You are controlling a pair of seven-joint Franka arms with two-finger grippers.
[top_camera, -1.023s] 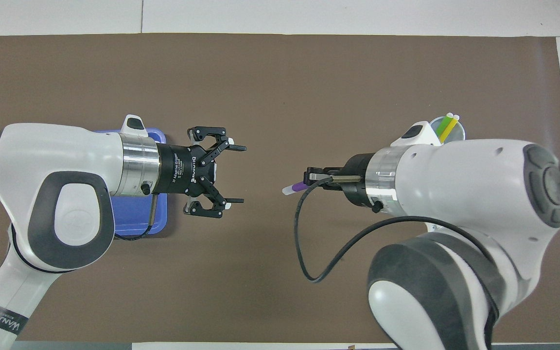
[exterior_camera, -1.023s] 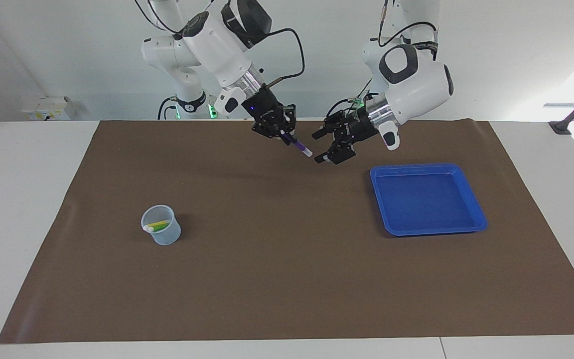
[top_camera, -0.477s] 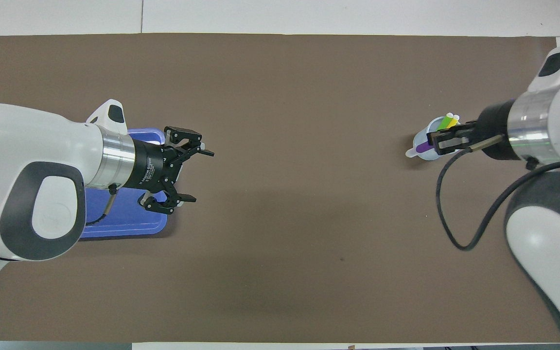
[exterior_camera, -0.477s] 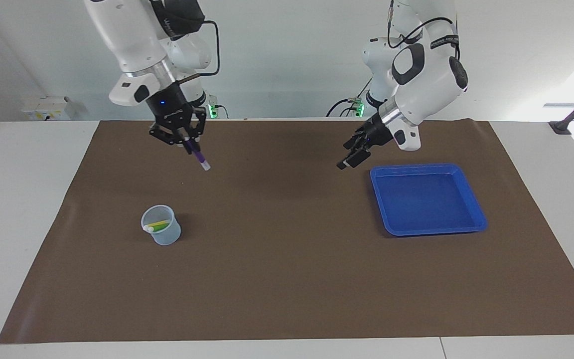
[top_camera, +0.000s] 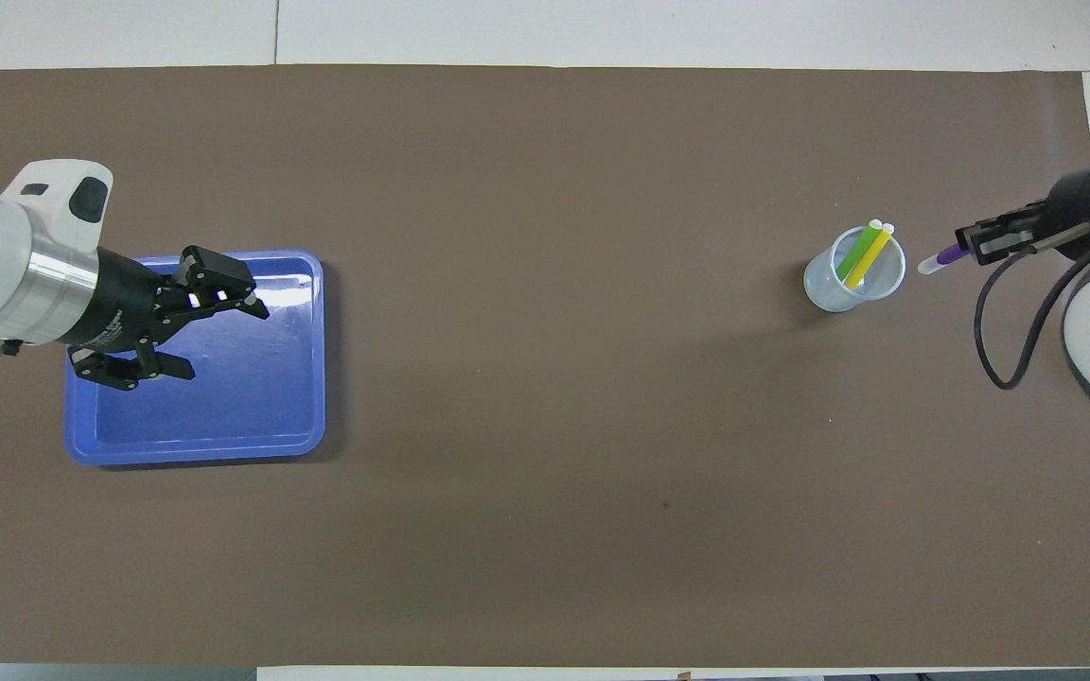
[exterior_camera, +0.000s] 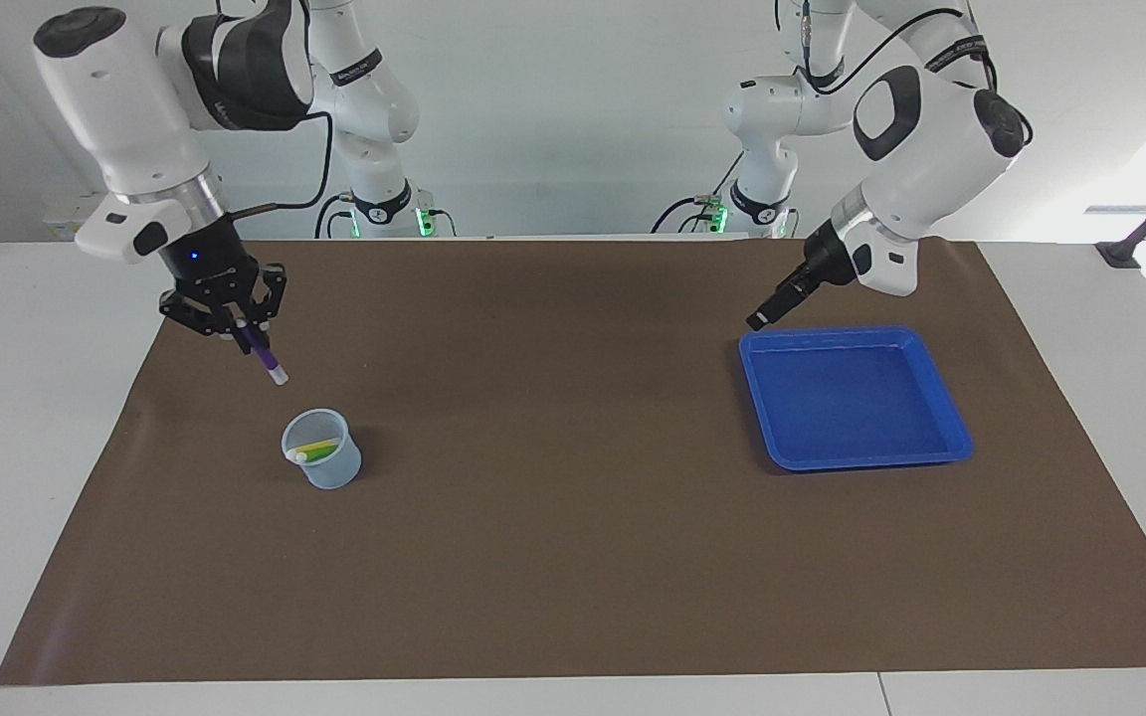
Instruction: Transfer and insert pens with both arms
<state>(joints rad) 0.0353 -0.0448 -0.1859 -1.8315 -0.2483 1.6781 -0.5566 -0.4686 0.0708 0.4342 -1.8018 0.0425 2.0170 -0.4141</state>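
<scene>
The right gripper [exterior_camera: 253, 343] pinches the purple pen [exterior_camera: 265, 361], cap down, just at ten o'clock above the cup [exterior_camera: 321, 462], ready for insertion. The left gripper [top_camera: 195, 317], fingers spread, moves back over the tray [exterior_camera: 941, 408].

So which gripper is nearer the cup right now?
Right. The right gripper holds the purple pen just beside the cup; the left gripper is open over the blue tray.

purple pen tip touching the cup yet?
Apart. The facing view shows the purple pen, shut in the right gripper, in the air short of the cup; brown mat shows between its pale tip and the rim.
</scene>
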